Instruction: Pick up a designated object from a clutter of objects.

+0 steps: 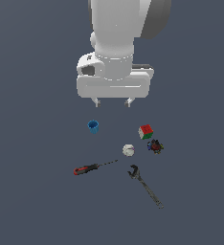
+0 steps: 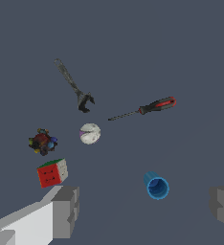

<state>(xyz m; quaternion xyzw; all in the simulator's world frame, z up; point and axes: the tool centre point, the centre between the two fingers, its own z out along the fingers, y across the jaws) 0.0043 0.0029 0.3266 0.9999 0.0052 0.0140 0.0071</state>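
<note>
The designated object (image 1: pixel 155 146) is a small dark lump with red, blue and green patches; in the wrist view this designated object (image 2: pixel 42 141) lies beside the red-green-white cube (image 2: pixel 52 172). The clutter of objects spreads over the grey floor: cube (image 1: pixel 145 131), white ball (image 1: pixel 128 150), blue cup (image 1: pixel 93 126), screwdriver (image 1: pixel 94 167) and wrench (image 1: pixel 145 185). My gripper (image 1: pixel 113 102) hangs high above them, open, holding nothing, nearer the cup than the lump. Its wide-apart fingers (image 2: pixel 66 210) frame the wrist view.
In the wrist view the white ball (image 2: pixel 90 133) sits between the lump and the screwdriver (image 2: pixel 147 108). The wrench (image 2: pixel 74 87) lies beyond the ball. The blue cup (image 2: pixel 156 185) stands upright between the fingers. Bare grey floor surrounds the group.
</note>
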